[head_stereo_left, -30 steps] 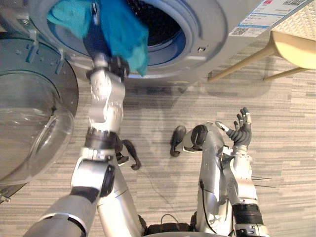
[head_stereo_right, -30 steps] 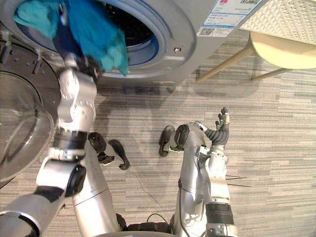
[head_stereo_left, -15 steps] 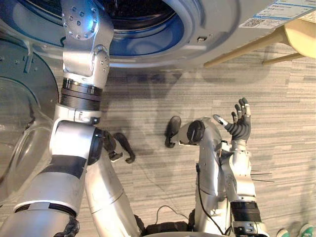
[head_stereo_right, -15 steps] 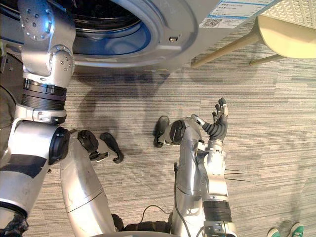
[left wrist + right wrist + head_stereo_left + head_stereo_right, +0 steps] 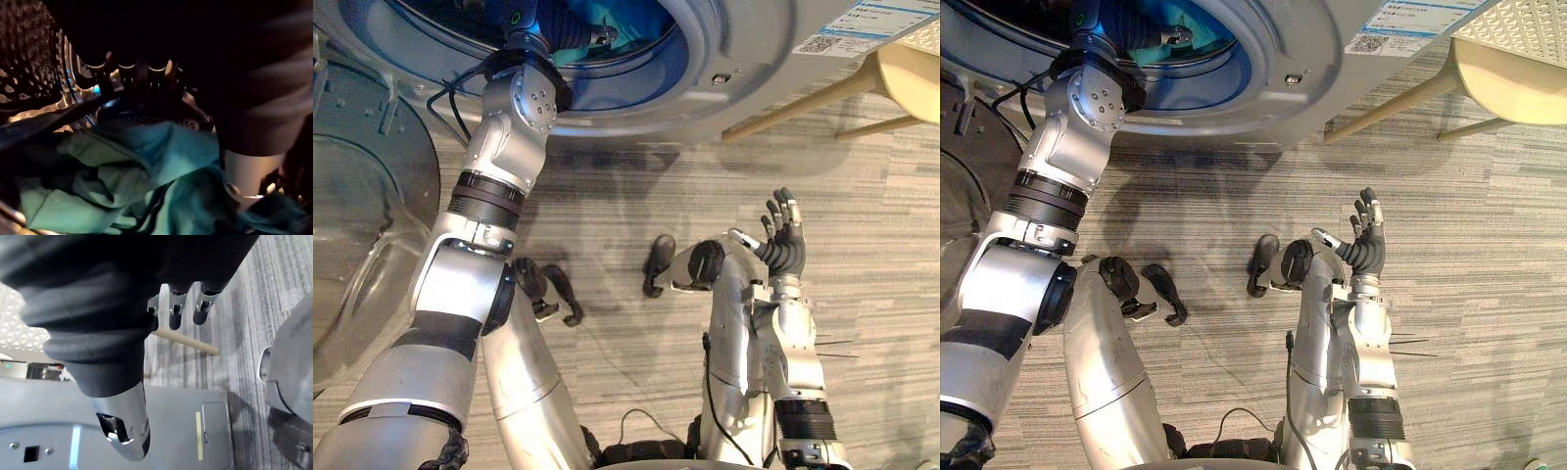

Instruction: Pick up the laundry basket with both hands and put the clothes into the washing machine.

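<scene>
Clothes [image 5: 137, 171] in teal are lying bunched inside the perforated drum [image 5: 24, 49] of the washing machine [image 5: 754, 39]. The left arm is reaching through the round opening, and the left hand [image 5: 563, 24] is sitting inside beside the cloth; it is open and gripping nothing. The right hand [image 5: 785, 245] is hanging above the striped grey carpet [image 5: 607, 196], fingers [image 5: 176, 308] straight and spread, holding nothing. The glass door [image 5: 362, 215] is standing open at the left, and a pale chair [image 5: 901, 83] is standing just beside the machine.
</scene>
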`<state>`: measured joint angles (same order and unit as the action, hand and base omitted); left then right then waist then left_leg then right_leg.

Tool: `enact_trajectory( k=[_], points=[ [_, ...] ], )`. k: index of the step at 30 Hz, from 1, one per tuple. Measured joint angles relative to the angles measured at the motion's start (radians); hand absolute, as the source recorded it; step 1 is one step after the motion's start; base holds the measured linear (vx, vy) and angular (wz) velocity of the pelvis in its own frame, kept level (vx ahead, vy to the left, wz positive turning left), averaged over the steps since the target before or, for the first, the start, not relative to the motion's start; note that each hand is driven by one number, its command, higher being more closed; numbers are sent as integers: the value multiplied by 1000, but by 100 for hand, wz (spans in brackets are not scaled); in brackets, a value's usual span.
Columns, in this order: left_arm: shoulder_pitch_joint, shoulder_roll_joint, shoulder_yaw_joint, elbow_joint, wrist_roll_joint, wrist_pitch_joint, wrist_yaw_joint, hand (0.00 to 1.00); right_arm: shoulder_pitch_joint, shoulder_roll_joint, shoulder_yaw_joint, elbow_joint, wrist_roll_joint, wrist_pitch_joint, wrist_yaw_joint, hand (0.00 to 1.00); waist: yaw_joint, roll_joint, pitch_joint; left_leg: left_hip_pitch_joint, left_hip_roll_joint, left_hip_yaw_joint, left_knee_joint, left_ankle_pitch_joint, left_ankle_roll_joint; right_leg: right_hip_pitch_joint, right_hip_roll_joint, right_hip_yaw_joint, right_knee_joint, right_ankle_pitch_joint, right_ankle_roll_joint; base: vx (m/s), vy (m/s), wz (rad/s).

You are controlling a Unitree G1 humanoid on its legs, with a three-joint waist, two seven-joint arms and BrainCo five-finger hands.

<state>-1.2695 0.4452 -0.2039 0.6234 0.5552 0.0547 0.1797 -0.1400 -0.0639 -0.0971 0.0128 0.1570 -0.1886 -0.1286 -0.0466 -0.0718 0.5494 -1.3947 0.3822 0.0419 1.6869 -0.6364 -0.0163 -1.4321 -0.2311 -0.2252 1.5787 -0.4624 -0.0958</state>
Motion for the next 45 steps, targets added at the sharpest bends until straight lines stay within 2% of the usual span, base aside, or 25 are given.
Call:
enact_trajectory(
  k=[6, 9, 11, 13, 15, 18, 22, 23, 25, 26, 28, 32, 33, 35, 37, 39, 42, 45],
  points=[
    [81, 0, 141, -102, -159, -1, 94, 0, 31, 1, 30, -3, -11, 1, -2, 0, 4, 0, -1, 42, -19, 2, -67, 37, 3, 61, -13, -21, -54, 0, 0, 29, -71, 14],
    [182, -5, 191, -176, -220, -3, 133, 0, 36, 5, 38, 0, -12, 2, -4, 0, 7, 0, -3, 104, -35, 3, -132, 56, -11, 131, -12, -36, -112, 4, 1, 43, -68, 14],
    [291, -37, 204, -245, -275, -26, 134, 0, 49, 18, 38, 1, -17, 4, -7, 0, 9, 0, -5, 181, -35, 12, -197, 70, -14, 213, -2, -51, -176, 12, 7, 59, -60, 11],
    [443, -106, 216, -294, -326, -52, 138, 0, 83, 24, 38, 3, -41, 8, -18, 0, 15, -1, -20, 283, -38, 34, -281, 87, -22, 305, 10, -55, -253, 24, 16, 74, -46, 5],
    [685, -210, 215, -322, -426, -87, 125, 0, 142, 26, 34, 22, -54, 22, -26, 0, 25, -1, -84, 416, -52, 70, -417, 114, -37, 421, 26, -58, -374, 44, 28, 138, -46, 2],
    [977, -312, 197, -360, -582, -130, 74, 0, 198, 24, 10, 102, -91, 47, -28, 0, 35, 3, -148, 604, -73, 103, -591, 157, -50, 603, 38, -76, -527, 67, 41, 174, -28, 15],
    [1229, -348, 154, -358, -707, -161, -29, 0, 258, 24, -33, 242, -123, 82, -34, 0, 49, 3, -219, 857, -111, 137, -818, 221, -60, 846, 48, -103, -719, 100, 64, 180, -9, 24],
    [1272, -350, 154, -353, -719, -163, -50, 0, 278, 23, -34, 263, -129, 84, -39, 0, 61, 4, -238, 912, -119, 151, -873, 237, -62, 895, 51, -104, -764, 110, 66, 151, 1, 11],
    [1336, -354, 169, -267, -719, -176, -81, 0, 294, 28, -32, 345, -129, 86, -41, 0, 63, 13, -294, 1026, -140, 176, -999, 279, -61, 996, 60, -109, -871, 143, 81, 148, 10, 4],
    [1341, -355, 177, -230, -717, -175, -87, 0, 294, 28, -32, 372, -128, 86, -41, 0, 63, 16, -303, 1057, -144, 185, -1035, 289, -61, 1022, 64, -109, -901, 153, 84, 104, 20, -4],
    [1354, -366, 209, -65, -689, -168, -95, 0, 292, 27, -46, 490, -128, 88, -41, 0, 60, 41, -343, 1172, -162, 214, -1183, 344, -65, 1125, 94, -105, -1048, 213, 99, 100, 29, -15],
    [1361, -368, 220, 98, -619, -153, -93, 0, 278, 9, -76, 664, -125, 92, -41, 0, 54, 79, -388, 1297, -190, 253, -1378, 428, -63, 1234, 136, -86, -1259, 313, 112, 119, 63, -23],
    [1366, -368, 232, 122, -605, -148, -92, 0, 274, 6, -76, 692, -118, 95, -41, 0, 55, 89, -392, 1328, -191, 269, -1402, 434, -65, 1265, 153, -71, -1308, 338, 112, 78, 66, -49],
    [1367, -367, 256, 148, -581, -148, -86, 0, 259, 5, -76, 728, -107, 97, -41, 0, 60, 93, -393, 1357, -194, 253, -1400, 439, -64, 1301, 177, -31, -1363, 372, 113, 70, 43, -63],
    [1364, -364, 258, 165, -581, -148, -80, 0, 236, -9, -76, 750, -87, 95, -42, 0, 60, 94, -395, 1356, -216, 173, -1388, 446, -54, 1310, 191, 14, -1408, 407, 118, 14, -3, -69],
    [1356, -376, 254, 196, -580, -148, -65, 0, 221, -26, -93, 760, -75, 95, -43, 0, 59, 110, -405, 1377, -242, 102, -1423, 451, -51, 1332, 202, 80, -1511, 482, 127, -15, 39, -84],
    [1337, -379, 254, 218, -560, -148, -64, 0, 216, -25, -116, 761, -52, 95, -44, 0, 58, 112, -406, 1429, -258, 149, -1483, 451, -51, 1345, 209, 163, -1592, 552, 137, -57, 108, -88],
    [1311, -375, 255, 233, -547, -148, -55, 0, 198, -20, -121, 765, -28, 95, -44, 0, 56, 101, -401, 1436, -275, 220, -1492, 430, -41, 1289, 218, 275, -1598, 600, 152, -130, 70, -108]
  ],
)
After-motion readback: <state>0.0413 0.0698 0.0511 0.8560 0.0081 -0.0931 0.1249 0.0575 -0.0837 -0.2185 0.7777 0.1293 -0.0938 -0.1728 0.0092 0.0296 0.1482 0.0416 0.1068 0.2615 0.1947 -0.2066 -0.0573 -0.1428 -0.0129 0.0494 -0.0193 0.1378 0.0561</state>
